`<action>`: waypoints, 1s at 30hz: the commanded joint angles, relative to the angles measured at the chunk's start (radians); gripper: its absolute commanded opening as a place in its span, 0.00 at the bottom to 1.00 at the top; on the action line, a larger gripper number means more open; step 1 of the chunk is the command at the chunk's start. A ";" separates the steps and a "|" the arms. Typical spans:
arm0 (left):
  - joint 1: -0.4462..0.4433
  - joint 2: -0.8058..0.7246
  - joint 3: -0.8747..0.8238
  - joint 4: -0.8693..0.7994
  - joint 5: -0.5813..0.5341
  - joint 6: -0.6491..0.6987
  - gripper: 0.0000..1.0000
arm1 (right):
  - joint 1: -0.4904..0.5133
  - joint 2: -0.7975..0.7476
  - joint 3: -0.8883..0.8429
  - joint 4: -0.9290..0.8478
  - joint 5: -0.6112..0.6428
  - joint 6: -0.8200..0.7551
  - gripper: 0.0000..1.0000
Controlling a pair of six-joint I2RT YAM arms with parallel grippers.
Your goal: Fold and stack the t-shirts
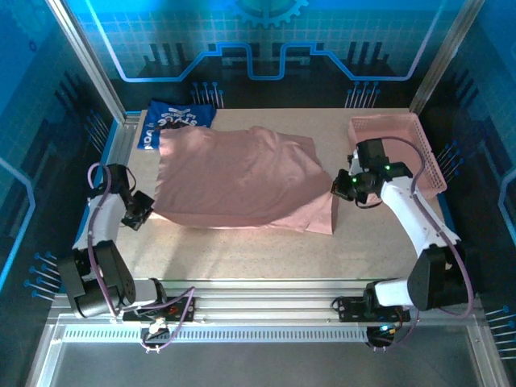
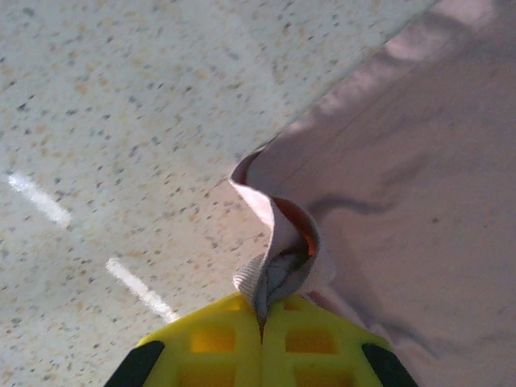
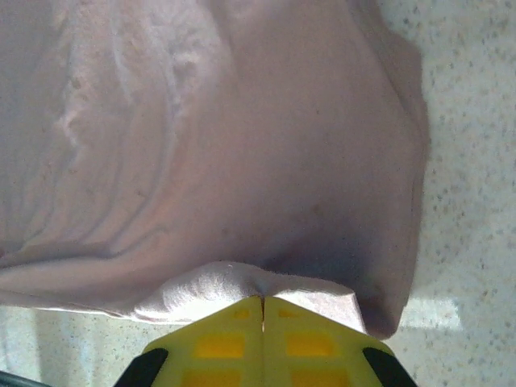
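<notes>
The pink shirt (image 1: 242, 177) lies spread and a bit rumpled across the middle of the desk (image 1: 242, 254). The left gripper (image 2: 260, 322) is pinched tight on a bunched bit of its left edge. The right gripper (image 3: 263, 302) is clamped on a fold at its right corner. The navy printed shirt (image 1: 173, 119) sits at the far left, meeting the pink one's far corner. A pink basket (image 1: 403, 141) stands just behind the right arm.
</notes>
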 commanded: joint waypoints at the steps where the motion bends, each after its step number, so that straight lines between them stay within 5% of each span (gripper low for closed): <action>1: -0.005 0.045 0.076 0.014 0.030 0.033 0.00 | 0.008 0.055 0.073 -0.008 0.029 -0.055 0.00; 30: -0.022 0.466 0.468 -0.011 0.085 0.147 0.00 | -0.023 0.507 0.602 -0.110 0.152 -0.187 0.00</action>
